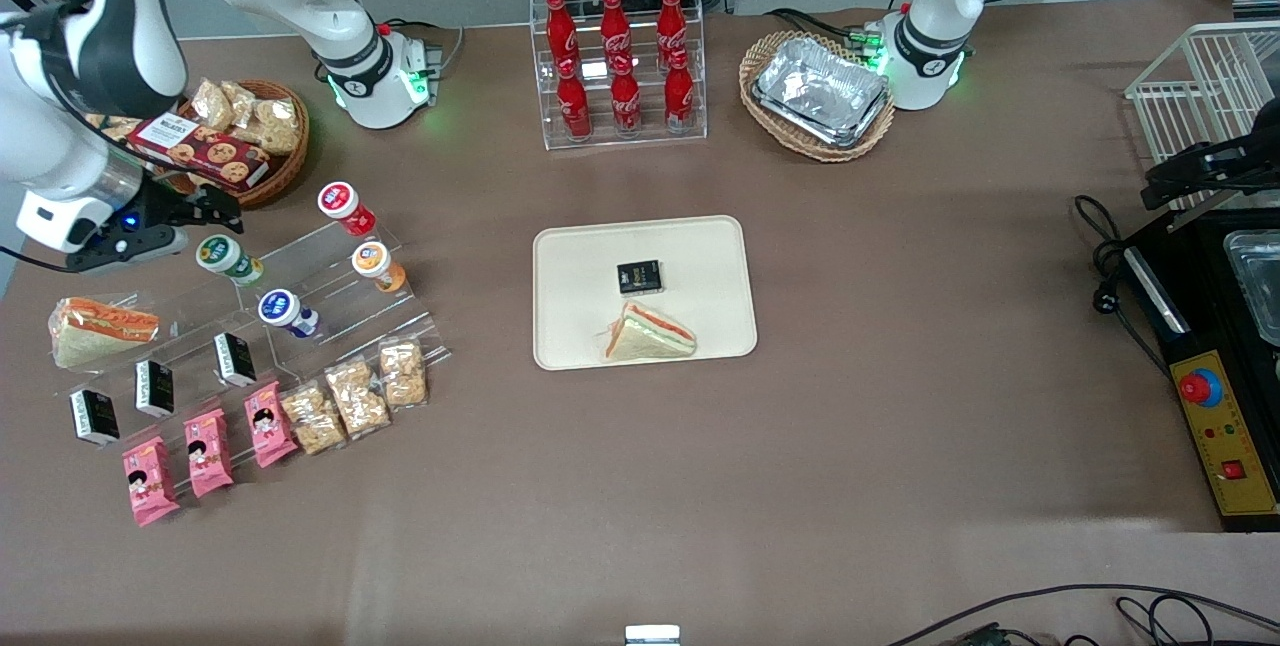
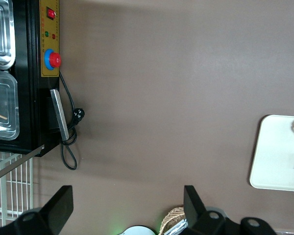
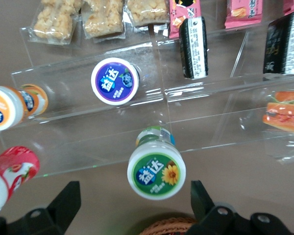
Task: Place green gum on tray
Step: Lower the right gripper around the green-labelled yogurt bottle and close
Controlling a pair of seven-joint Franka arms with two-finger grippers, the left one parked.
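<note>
The green gum [image 1: 227,259] stands upright on the top step of a clear acrylic riser, white cap with a green round label. In the right wrist view the green gum [image 3: 156,170] sits just ahead of my open gripper [image 3: 135,200], between the two spread fingers but not gripped. In the front view my gripper [image 1: 200,211] hovers just above and slightly farther from the camera than the gum. The cream-beige tray [image 1: 575,326] lies at the table's middle, holding a wrapped sandwich [image 1: 648,334] and a small black packet [image 1: 639,277].
Blue-labelled [image 1: 283,310], orange-labelled [image 1: 375,263] and red-labelled [image 1: 343,205] bottles stand on the same riser. A wicker basket of snacks [image 1: 262,141] lies close to my gripper. Cola bottles in a clear rack [image 1: 618,61] and foil containers in a basket [image 1: 818,91] stand farther back.
</note>
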